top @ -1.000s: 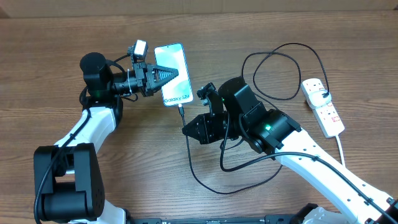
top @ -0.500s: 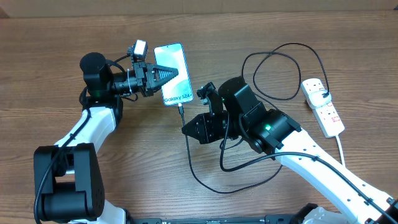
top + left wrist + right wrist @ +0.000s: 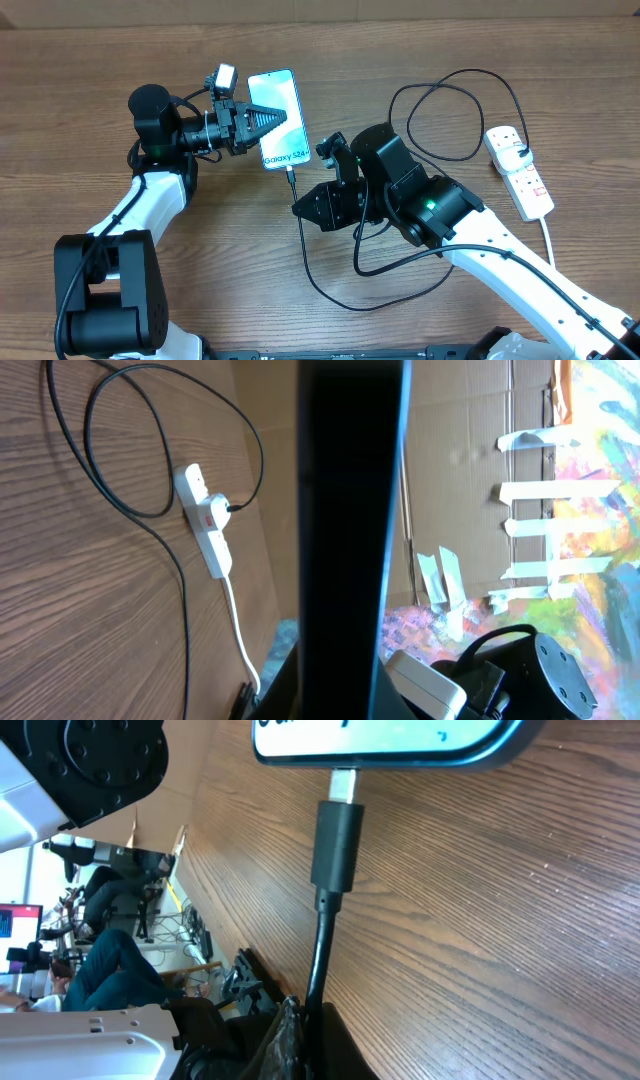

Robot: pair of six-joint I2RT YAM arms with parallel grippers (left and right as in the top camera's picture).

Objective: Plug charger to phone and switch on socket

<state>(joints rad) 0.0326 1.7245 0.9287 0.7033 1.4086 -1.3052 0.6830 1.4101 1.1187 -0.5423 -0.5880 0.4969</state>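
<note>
Charger (image 3: 337, 845) tip sits at the phone's (image 3: 272, 92) bottom port, metal showing, seemingly not fully seated. Left pincer (image 3: 278, 118) clamps the phone; right pincer (image 3: 303, 205) holds the charger just below it. Socket (image 3: 520, 170), far right of the phone, awaits switching; its switch is too small to read.

Lab: cardboard screens (image 3: 455, 470), seated people (image 3: 105, 960).

Both arms extended inward, both end effectors engaged.
The left arm (image 3: 150, 205) is bent at the elbow with a level wrist; the left end effector (image 3: 262, 120) points right, jaws clamped across the phone (image 3: 276, 88). The right arm (image 3: 500, 250) reaches in from the lower right; the right end effector (image 3: 308, 204) points left, jaws pinching the charger (image 3: 322, 950).
</note>
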